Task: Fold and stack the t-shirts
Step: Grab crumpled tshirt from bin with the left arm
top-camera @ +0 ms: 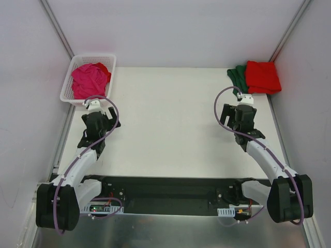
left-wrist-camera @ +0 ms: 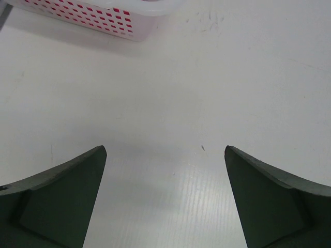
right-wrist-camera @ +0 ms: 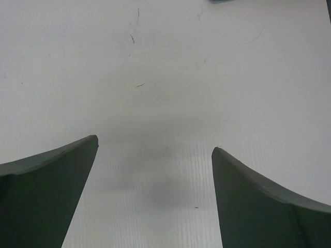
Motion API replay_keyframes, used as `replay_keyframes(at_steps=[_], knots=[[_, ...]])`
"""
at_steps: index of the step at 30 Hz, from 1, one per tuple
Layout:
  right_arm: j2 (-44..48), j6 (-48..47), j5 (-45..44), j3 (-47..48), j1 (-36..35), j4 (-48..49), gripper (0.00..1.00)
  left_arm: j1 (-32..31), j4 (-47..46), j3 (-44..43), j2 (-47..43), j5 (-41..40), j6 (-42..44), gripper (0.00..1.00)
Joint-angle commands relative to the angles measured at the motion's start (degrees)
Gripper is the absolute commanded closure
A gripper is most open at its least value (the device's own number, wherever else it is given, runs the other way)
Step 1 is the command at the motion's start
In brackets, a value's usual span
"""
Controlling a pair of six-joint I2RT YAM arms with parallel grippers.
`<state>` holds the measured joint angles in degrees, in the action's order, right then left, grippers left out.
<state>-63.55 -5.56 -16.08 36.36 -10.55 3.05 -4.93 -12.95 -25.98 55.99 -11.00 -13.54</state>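
- T-shirts, folded: a bright red t-shirt [top-camera: 262, 76] lies folded flat on top of a dark green t-shirt [top-camera: 236, 76] at the far right corner of the worktop [top-camera: 170, 119]. The green cloth sticks out from under the red along its left side.
- T-shirts, unfolded: a magenta-pink t-shirt [top-camera: 88, 80] lies crumpled in a white lattice basket [top-camera: 69, 92]. A second red t-shirt [top-camera: 105, 70] shows beside it at the basket's far right.
- Basket: stands at the far left corner of the worktop, against the left edge. Red and pink cloth shows through its lattice wall in the left wrist view.
- Left gripper [left-wrist-camera: 165, 150]: fingers spread wide with nothing between them, over bare worktop just on the near side of the basket.
- Right gripper [right-wrist-camera: 155, 143]: fingers spread wide and holding nothing, over bare worktop just on the near side of the folded pair.
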Motion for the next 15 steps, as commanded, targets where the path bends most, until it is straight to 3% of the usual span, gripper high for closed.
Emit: replay_keyframes(at_steps=[1,15], knots=[[-0.4,-0.4,-1.0,3.1,-0.6,-0.7,0.04,-0.3,-0.2,0.4,-2.1,-6.5,-1.8,0.01],[-1.5,-0.1,-1.2,4.2,-1.0,-2.0,0.04,-0.5,0.0,-1.8,-0.9,-3.8,-2.0,0.01]])
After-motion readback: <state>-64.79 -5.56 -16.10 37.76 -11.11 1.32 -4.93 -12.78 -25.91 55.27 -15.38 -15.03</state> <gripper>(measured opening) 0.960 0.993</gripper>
